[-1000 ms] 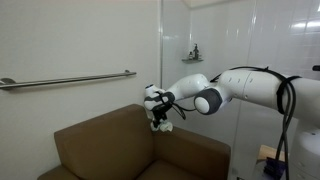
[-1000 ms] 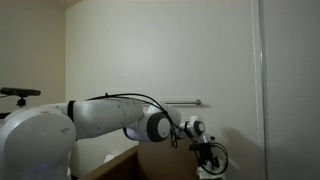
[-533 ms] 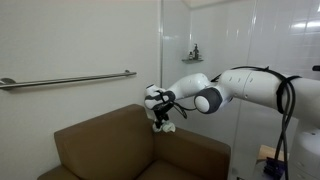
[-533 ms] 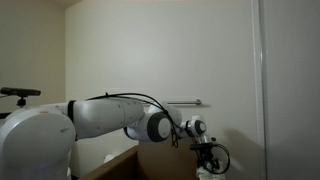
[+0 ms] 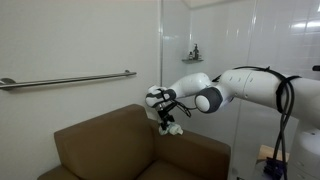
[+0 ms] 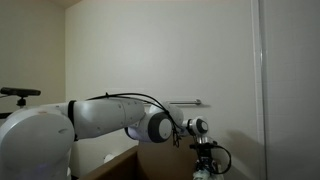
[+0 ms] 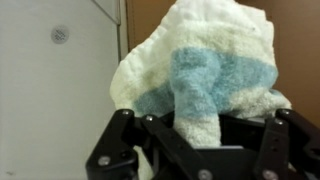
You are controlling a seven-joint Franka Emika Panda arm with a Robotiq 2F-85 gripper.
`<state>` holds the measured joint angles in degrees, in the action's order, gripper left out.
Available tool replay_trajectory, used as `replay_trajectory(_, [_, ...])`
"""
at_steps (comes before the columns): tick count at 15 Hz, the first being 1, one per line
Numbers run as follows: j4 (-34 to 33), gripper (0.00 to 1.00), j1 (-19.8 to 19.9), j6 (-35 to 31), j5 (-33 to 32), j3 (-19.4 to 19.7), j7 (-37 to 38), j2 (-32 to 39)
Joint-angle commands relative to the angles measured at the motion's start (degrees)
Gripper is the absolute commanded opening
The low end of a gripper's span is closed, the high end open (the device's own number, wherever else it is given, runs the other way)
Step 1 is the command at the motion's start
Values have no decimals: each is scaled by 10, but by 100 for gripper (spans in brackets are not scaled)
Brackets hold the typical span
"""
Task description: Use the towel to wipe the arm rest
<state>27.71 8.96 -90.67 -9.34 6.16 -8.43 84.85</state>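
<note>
My gripper (image 5: 165, 120) is shut on a white towel with a light blue stripe (image 7: 200, 70). In the wrist view the towel bunches up between the black fingers and fills the upper middle of the picture. In an exterior view the towel (image 5: 172, 128) hangs from the gripper right over the brown sofa's arm rest (image 5: 190, 150), near its back end; whether it touches the arm rest I cannot tell. In an exterior view the gripper (image 6: 204, 160) shows low in the picture above the sofa edge (image 6: 125, 162).
A metal grab bar (image 5: 70, 79) runs along the wall above the sofa back (image 5: 100, 135). A glass panel and a small shelf (image 5: 193, 54) stand behind the arm. The white wall (image 7: 50, 80) is close beside the towel.
The gripper with the towel has moved a little along the arm rest, away from the sofa back.
</note>
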Motion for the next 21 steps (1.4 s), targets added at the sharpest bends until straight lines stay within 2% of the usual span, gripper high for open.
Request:
replay_trajectory(1, [18, 4, 6, -13, 3, -1, 3, 0])
replay_trajectory(12, [10, 5, -7, -133, 3, -4, 18, 0])
replay_trajectory(13, [9, 26, -9, -146, 2, -2, 20, 0])
replay_trajectory(16, [0, 38, -14, -160, -1, 4, 32, 0])
replay_trajectory(21, [-19, 70, -17, -137, -5, 14, 52, 0])
